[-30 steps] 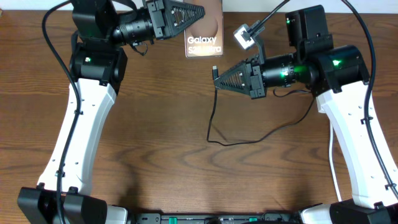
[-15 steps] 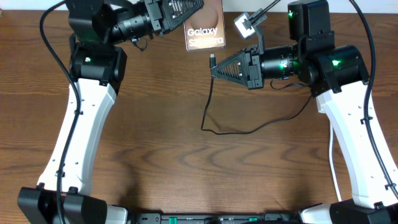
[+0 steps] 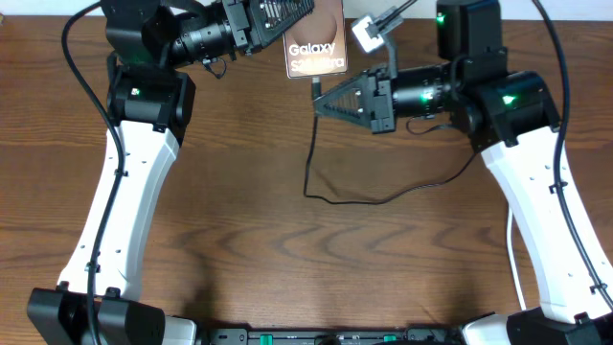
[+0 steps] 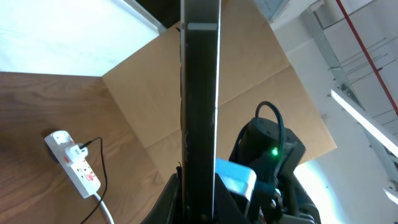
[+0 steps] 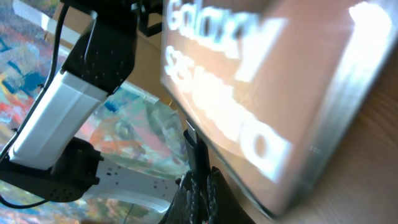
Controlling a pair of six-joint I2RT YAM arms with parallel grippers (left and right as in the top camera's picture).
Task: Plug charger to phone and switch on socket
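Observation:
The phone (image 3: 317, 46), a brownish slab with white "Galaxy" lettering, is held off the table at the top centre by my left gripper (image 3: 305, 11), which is shut on it. The left wrist view shows the phone (image 4: 200, 93) edge-on, rising from between the fingers (image 4: 180, 199). My right gripper (image 3: 320, 103) is shut on the charger's black connector tip (image 3: 317, 85), just below the phone's lower edge. In the right wrist view the tip (image 5: 196, 152) points up beside the phone (image 5: 261, 93). The charger's cable (image 3: 308, 163) hangs down and loops right. The socket (image 4: 73, 163) lies on the table.
A white cord (image 4: 102, 208) and a thin black lead (image 4: 99, 163) run from the power strip. A tan board (image 4: 249, 87) stands behind the table. The right arm's white wrist camera (image 3: 368, 34) sits close to the right of the phone.
My right gripper has carried the connector tip up and to the left, closer to the phone's lower edge, and the cable loop followed. The left gripper raised the phone slightly early on, then held still.

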